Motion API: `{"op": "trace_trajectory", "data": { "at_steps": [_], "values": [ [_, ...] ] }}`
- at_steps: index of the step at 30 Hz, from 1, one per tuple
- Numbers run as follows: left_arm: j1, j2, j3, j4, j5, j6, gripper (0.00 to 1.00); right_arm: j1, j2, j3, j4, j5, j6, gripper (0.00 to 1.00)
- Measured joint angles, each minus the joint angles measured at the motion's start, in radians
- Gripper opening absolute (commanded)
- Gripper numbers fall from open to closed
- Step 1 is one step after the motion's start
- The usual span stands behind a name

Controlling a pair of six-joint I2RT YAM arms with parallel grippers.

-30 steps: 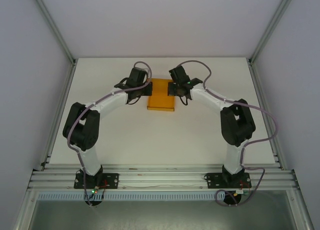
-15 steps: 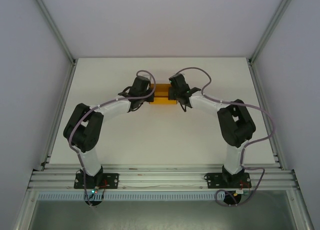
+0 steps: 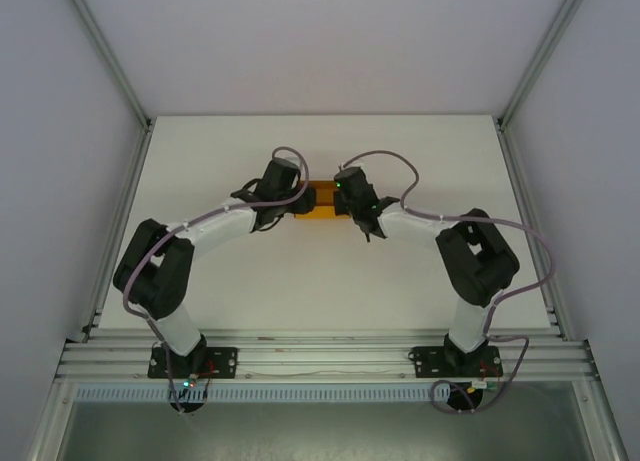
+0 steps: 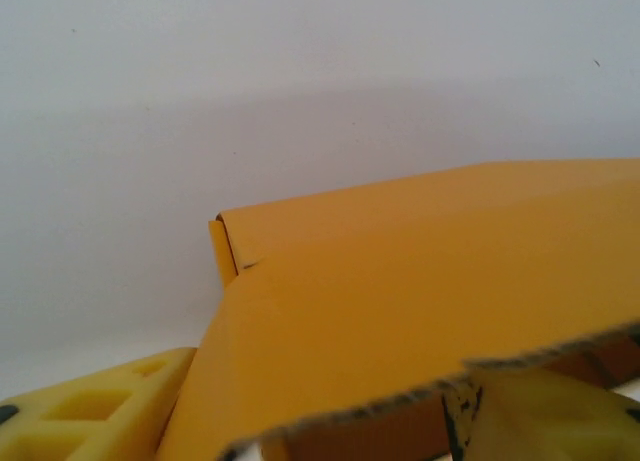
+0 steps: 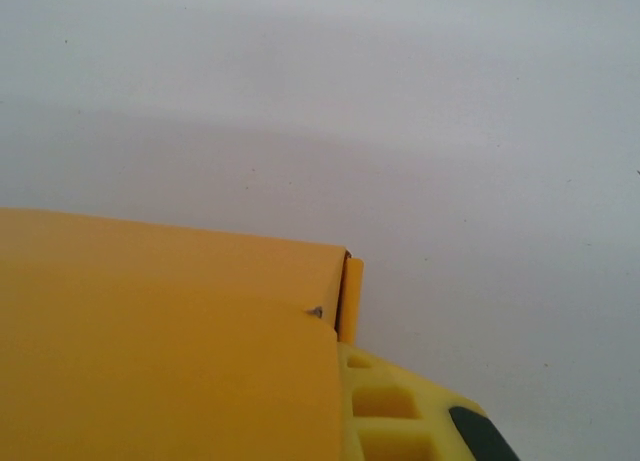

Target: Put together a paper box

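Observation:
The paper box [image 3: 318, 199] shows from above as a short orange-yellow strip at the middle of the table, between my two grippers. My left gripper [image 3: 291, 194] is at its left end and my right gripper [image 3: 346, 197] at its right end. In the left wrist view a card panel [image 4: 420, 291] slopes over my left gripper [image 4: 320, 436], whose yellow fingers [image 4: 90, 411] stand wide apart, open. In the right wrist view the card [image 5: 160, 331] runs down against the one visible yellow finger [image 5: 400, 411] of my right gripper [image 5: 335, 426], which is shut on it. The other finger is hidden.
The white table [image 3: 320, 281] lies between aluminium frame rails [image 3: 120, 241] on the left and right. Both arm bases [image 3: 190, 361] are bolted at the near edge, and grey cables loop over the arms.
The orange panel has folded over from a long sheet into a short strip. Both grippers have moved nearer, and my left gripper has opened.

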Motion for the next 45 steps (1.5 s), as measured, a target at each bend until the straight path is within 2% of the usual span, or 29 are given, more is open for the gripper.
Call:
{"op": "trace_trajectory", "data": {
  "at_steps": [1, 2, 10, 14, 20, 25, 31, 35, 38, 42, 45],
  "values": [
    [0.0, -0.014, 0.002, -0.012, 0.0, -0.001, 0.97, 0.003, 0.0, -0.004, 0.007, 0.006, -0.003, 0.0],
    [0.0, -0.03, 0.002, -0.026, 0.0, -0.001, 1.0, 0.005, -0.001, -0.007, 0.011, 0.01, -0.004, 0.0],
    [0.013, -0.164, 0.041, -0.152, -0.056, -0.077, 1.0, 0.03, -0.013, -0.058, 0.076, 0.053, -0.039, 0.02],
    [0.079, -0.124, 0.122, -0.179, -0.069, -0.152, 1.0, 0.047, -0.017, -0.071, 0.092, 0.07, -0.053, 0.02],
    [0.163, 0.047, 0.235, -0.178, 0.01, -0.2, 1.0, 0.055, -0.018, -0.088, 0.122, 0.079, -0.056, 0.08],
    [0.163, 0.145, 0.235, -0.173, 0.104, -0.232, 0.86, 0.066, -0.021, -0.109, 0.115, 0.072, -0.059, 0.14],
    [0.163, 0.15, 0.127, -0.127, 0.191, -0.271, 0.68, 0.083, -0.034, -0.161, 0.089, 0.041, -0.046, 0.21],
    [0.161, 0.148, 0.049, -0.07, 0.227, -0.294, 0.62, 0.089, -0.075, -0.198, 0.068, 0.028, -0.036, 0.26],
    [0.161, 0.135, 0.014, -0.017, 0.242, -0.306, 0.59, 0.091, -0.113, -0.212, 0.054, 0.01, -0.022, 0.36],
    [0.161, 0.132, -0.017, 0.042, 0.265, -0.311, 0.57, 0.091, -0.195, -0.256, 0.028, -0.015, -0.006, 0.56],
    [0.159, 0.132, -0.048, 0.091, 0.293, -0.311, 0.48, 0.091, -0.266, -0.301, 0.001, -0.024, 0.006, 0.69]
  ]
}}
